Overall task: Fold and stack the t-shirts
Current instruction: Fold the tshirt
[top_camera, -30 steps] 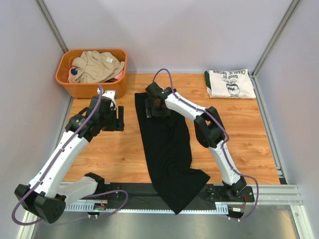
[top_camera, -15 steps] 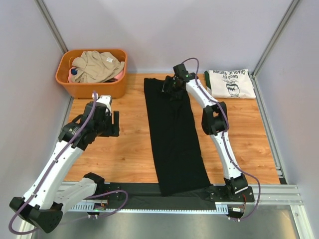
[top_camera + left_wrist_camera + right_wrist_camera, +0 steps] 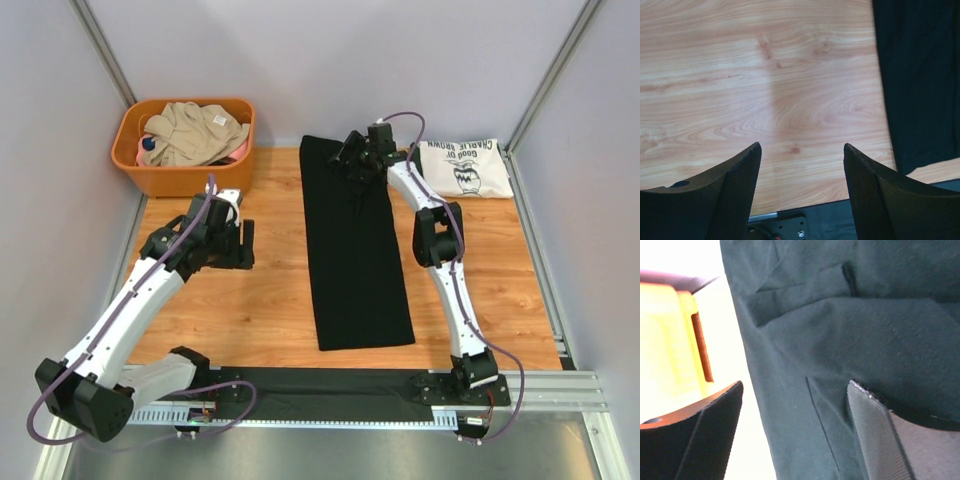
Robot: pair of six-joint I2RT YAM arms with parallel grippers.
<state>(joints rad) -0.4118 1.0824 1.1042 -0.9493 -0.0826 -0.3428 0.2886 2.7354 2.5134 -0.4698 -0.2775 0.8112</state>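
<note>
- I find the black t-shirt (image 3: 355,255) lying as a long folded strip mid-table, running from the far edge toward the near edge.
- The right gripper (image 3: 795,386) is at the shirt's far end, jaws spread, cloth between them.
- The left gripper (image 3: 801,146) is released over bare wood to the left of the shirt.
- The white t-shirt (image 3: 462,167) lies folded in the far right corner.

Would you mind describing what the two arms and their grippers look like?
Both the left arm and right arm have white tubular links with black joints and bases, and a purple cable trails along each. The left gripper and right gripper are black, with wedge-shaped fingers faced in fine mesh texture.
</note>
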